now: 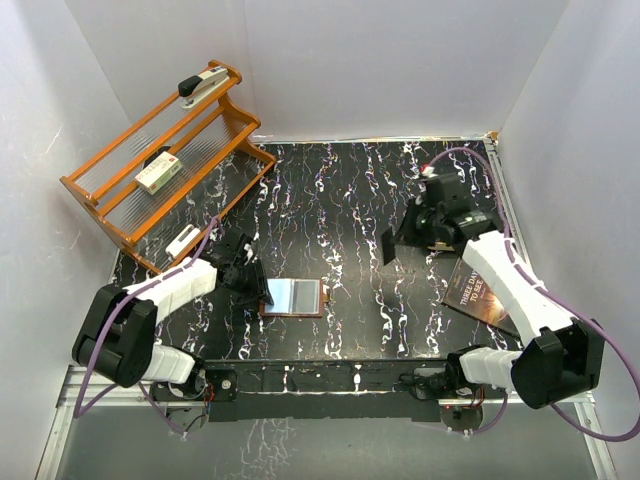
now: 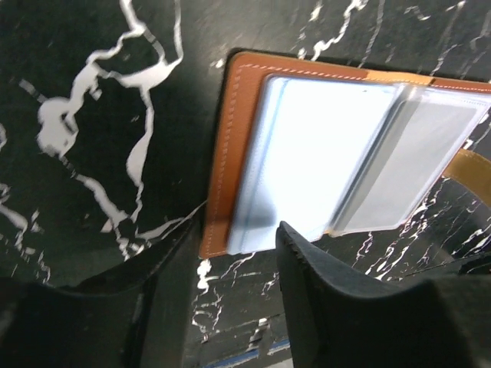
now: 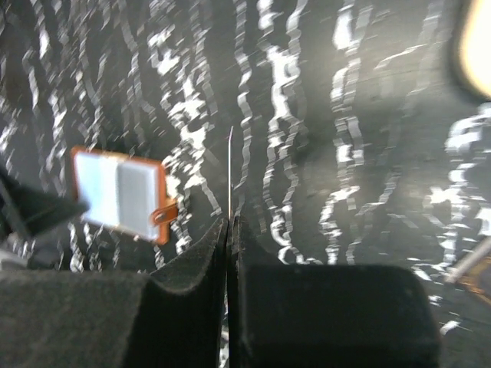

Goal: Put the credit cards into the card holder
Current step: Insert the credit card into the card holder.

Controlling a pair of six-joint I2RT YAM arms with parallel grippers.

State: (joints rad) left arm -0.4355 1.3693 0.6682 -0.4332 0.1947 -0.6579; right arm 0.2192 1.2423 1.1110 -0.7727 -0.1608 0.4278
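Card holder [image 1: 293, 297] lies spread open on the table [image 1: 350, 200], with the left gripper [image 2: 238, 238] fingers parted astride its edge. Right gripper [image 3: 230, 222], clamped on a credit card [image 3: 230, 169] held edge-on, stands well apart. Risk: the left fingers could nudge the holder, misaligning pocket and card.

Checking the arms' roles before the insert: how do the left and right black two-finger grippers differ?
The left black two-finger gripper has its jaws apart; the right black two-finger gripper is shut on a thin dark credit card, edge-on. The left sits low at the corner of the open brown leather card holder; the right hangs away from it. Both point down at the black marbled table.
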